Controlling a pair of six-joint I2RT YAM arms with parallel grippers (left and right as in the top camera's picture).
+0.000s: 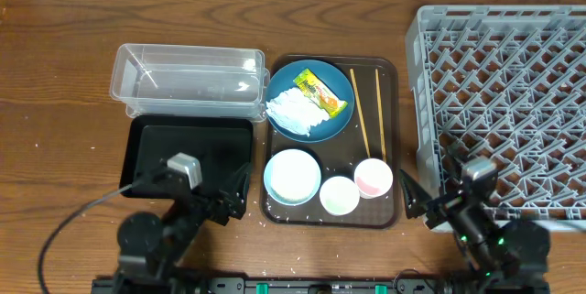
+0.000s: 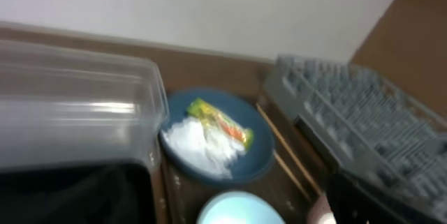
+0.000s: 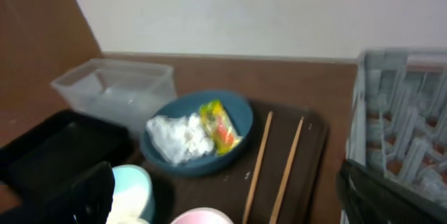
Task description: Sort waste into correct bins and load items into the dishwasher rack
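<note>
Overhead: plate [image 1: 291,77] beyond left gripper [image 1: 236,194]

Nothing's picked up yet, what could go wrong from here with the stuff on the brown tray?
The tissue and snack wrapper lie touching on the blue plate, so a grab at one may drag the other along. The chopsticks are thin and lie flat on the brown tray, so a pinch may slip off or roll them. The white cup and pink cup sit close together; reaching for one may knock its neighbour.
</note>
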